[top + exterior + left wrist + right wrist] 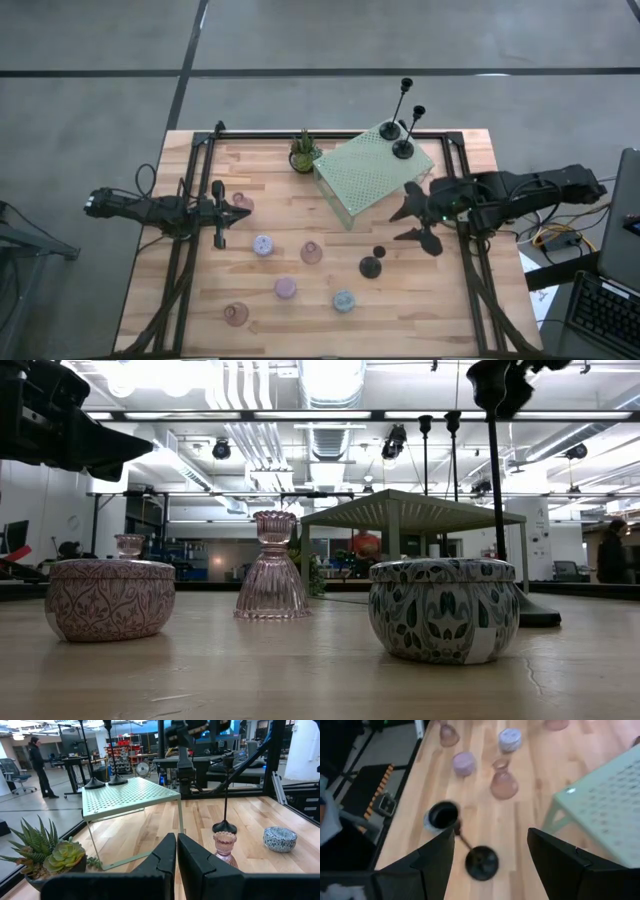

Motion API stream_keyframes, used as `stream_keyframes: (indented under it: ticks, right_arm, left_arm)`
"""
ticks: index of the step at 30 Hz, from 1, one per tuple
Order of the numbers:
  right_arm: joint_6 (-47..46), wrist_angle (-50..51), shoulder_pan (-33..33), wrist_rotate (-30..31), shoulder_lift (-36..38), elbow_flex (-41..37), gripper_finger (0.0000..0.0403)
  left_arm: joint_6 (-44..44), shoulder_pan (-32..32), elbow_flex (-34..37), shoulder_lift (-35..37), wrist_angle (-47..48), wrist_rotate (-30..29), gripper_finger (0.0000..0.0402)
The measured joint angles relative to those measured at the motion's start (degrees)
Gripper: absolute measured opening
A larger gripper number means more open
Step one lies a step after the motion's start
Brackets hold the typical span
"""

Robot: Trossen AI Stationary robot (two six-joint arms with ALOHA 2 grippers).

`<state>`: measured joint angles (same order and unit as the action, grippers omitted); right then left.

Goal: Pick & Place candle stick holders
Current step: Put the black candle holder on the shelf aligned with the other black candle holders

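Two black holders (390,130) (403,148) stand on the pale green platform (365,175). A third black holder (372,264) stands on its round base on the table. My right gripper (398,227) is open and hovers just right of it. In the right wrist view the holder (481,862) shows below and between the spread fingers of my right gripper (490,840), untouched. Three pinkish glass cups (243,204) (311,252) (236,314) and the lilac (263,245), pink (286,288) and blue (343,300) round holders stand on the wood. My left gripper (240,212) is shut and empty (176,855), beside the far left cup.
A small potted green plant (303,153) stands left of the platform's far corner. A black frame rail (330,135) runs round the table. In the low view the pink holder (110,598), a glass cup (272,565) and the blue holder (443,608) stand near the front edge.
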<state>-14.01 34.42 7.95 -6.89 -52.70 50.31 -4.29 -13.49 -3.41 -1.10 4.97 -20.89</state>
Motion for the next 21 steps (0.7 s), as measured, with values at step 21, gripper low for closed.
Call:
stream_keyframes:
  ticks: [21]
  right_arm:
    - [-5.06, -22.74, 6.84, 1.06, -1.03, -14.63, 0.0236]
  left_arm:
    - [0.01, 0.00, 0.00, -0.01, 0.00, 0.00, 0.0021]
